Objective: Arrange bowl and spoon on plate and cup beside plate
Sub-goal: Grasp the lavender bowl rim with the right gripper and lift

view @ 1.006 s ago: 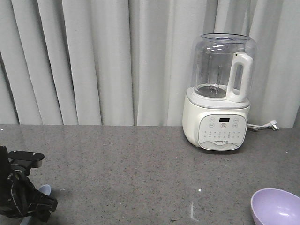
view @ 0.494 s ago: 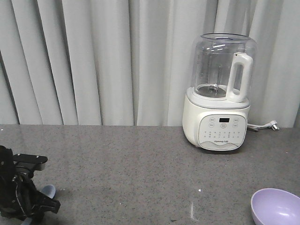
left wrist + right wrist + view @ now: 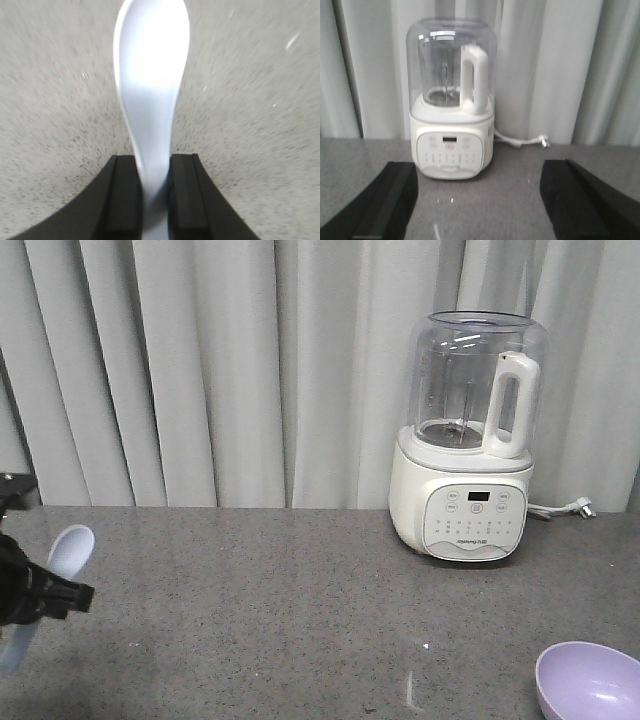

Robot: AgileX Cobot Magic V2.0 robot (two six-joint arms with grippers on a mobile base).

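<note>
left jaws around spoon (image 3: 150, 75) handle

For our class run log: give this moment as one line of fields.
left gripper: shut on spoon | spoon: held above counter | right gripper: open, empty | bowl: on counter

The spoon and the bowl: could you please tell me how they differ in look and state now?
The pale blue-white soup spoon is long with a rounded scoop; the lavender-purple round bowl is wide. The spoon is clamped between the jaws of the left gripper above the grey speckled countertop; the bowl sits on it, untouched. The spoon is far left in the front view, the bowl lower right. Both look smooth and pastel.
</note>
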